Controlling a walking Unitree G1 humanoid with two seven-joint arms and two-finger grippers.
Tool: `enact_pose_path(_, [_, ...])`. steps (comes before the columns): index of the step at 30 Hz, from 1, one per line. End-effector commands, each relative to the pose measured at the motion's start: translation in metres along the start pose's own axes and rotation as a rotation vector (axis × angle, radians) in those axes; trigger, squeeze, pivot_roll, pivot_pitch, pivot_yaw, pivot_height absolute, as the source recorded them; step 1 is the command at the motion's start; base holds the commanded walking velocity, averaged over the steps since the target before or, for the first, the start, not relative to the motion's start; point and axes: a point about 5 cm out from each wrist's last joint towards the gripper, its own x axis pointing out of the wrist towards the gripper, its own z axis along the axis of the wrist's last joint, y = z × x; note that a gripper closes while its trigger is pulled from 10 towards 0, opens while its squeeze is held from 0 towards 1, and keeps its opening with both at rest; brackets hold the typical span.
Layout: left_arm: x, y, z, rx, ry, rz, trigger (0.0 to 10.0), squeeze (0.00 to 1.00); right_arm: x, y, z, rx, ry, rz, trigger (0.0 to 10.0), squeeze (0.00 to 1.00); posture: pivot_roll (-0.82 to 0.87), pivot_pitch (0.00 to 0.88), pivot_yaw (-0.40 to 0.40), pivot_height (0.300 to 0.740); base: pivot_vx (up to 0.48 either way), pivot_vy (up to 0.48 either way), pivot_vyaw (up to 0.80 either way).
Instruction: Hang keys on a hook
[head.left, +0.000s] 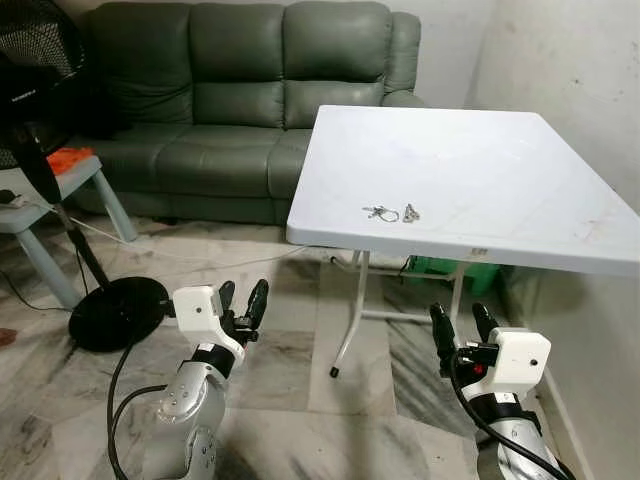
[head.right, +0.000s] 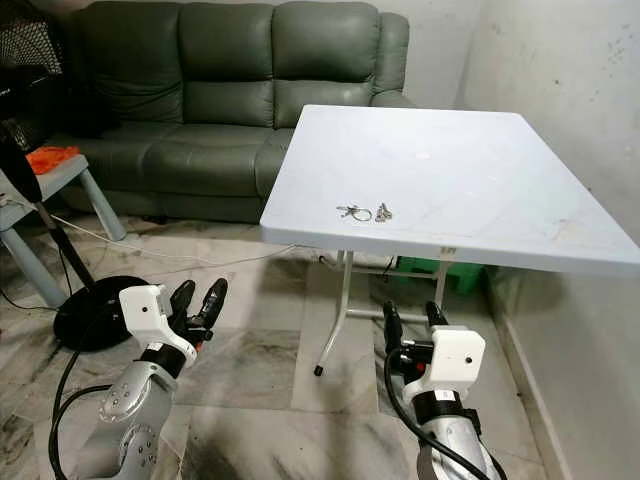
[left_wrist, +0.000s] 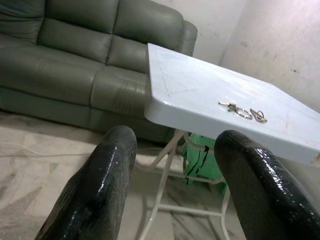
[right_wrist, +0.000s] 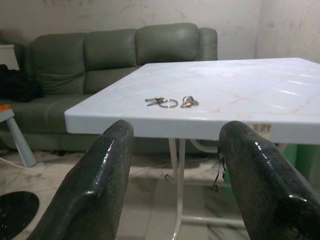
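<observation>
In front of table (head.left: 520, 180), both arms raised, jaws parted

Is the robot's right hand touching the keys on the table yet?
Apart. The left eye view shows the right gripper in front of the table edge, with the keys lying up on top.

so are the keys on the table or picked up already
On the table: the keys lie flat near the white table's front edge; both grippers are open in front of it.

White folding table (head.left: 480, 180) bears keys (head.left: 391, 213) near its front edge
</observation>
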Motion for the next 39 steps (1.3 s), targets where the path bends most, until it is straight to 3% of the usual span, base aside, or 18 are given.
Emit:
enact_pose_path(1, [-0.0006, 0.0003, 0.0013, 0.011, 0.001, -0.006, 10.0, 0.00, 0.0008, -0.0015, 0.0037, -0.006, -0.013, 0.003, 10.0, 0.00, -0.03, 0.000, 0.010, 0.740, 0.386, 0.000, 0.00])
enact_pose_path(39, [0.0006, -0.0040, 0.0007, 0.010, 0.004, -0.015, 10.0, 0.00, 0.0028, 0.0002, 0.0031, -0.002, -0.013, 0.014, 10.0, 0.00, -0.02, 0.000, 0.011, 0.740, 0.405, 0.000, 0.00])
